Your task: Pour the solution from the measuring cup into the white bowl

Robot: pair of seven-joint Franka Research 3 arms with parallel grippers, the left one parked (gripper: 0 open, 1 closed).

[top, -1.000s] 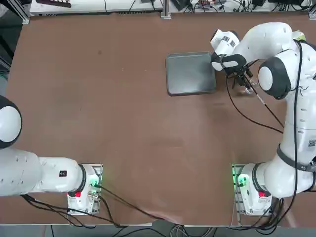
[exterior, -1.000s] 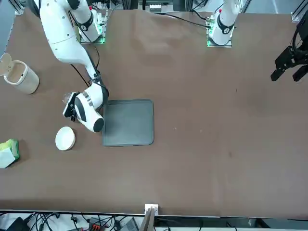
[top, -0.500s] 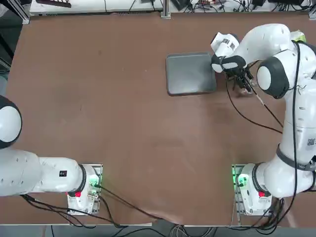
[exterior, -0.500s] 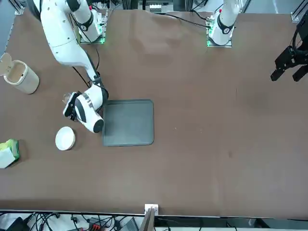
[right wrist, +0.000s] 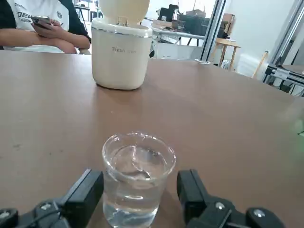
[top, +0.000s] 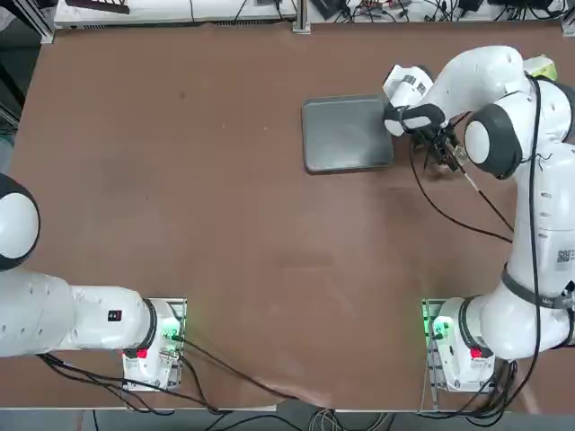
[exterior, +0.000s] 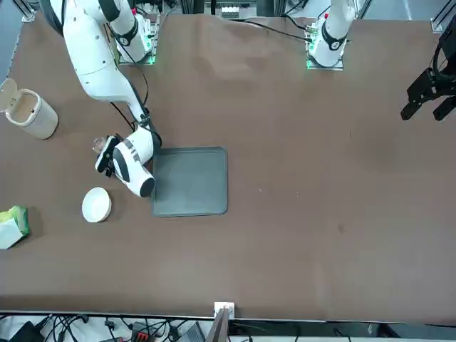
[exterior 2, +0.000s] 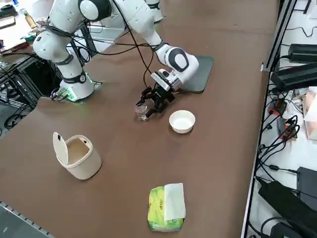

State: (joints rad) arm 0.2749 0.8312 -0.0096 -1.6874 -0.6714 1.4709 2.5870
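Observation:
The measuring cup (right wrist: 137, 178) is a tiny clear cup about half full of clear liquid, standing upright on the brown table (right wrist: 228, 123). My right gripper (right wrist: 137, 197) is low at the table with one black finger on each side of the cup; the fingers (right wrist: 85, 192) stand open, with a gap showing on at least one side. From the side, the gripper (exterior 2: 148, 105) reaches the cup (exterior 2: 142, 111) from the tray's side. The white bowl (exterior 2: 182, 121) sits upright on the table a short way from the cup, also visible as the bowl (exterior: 96, 204) near the cup (exterior: 98, 145).
A grey tray (exterior: 189, 182) lies right behind my wrist. A cream lidded vessel (exterior 2: 77, 154) with its lid up stands beyond the cup, and a green-yellow tissue pack (exterior 2: 166, 208) lies near the table's corner. A seated person (right wrist: 38, 28) is past the table's edge.
The right wrist has edged slightly toward the cup. The cup, the bowl and the tray have stayed where they were.

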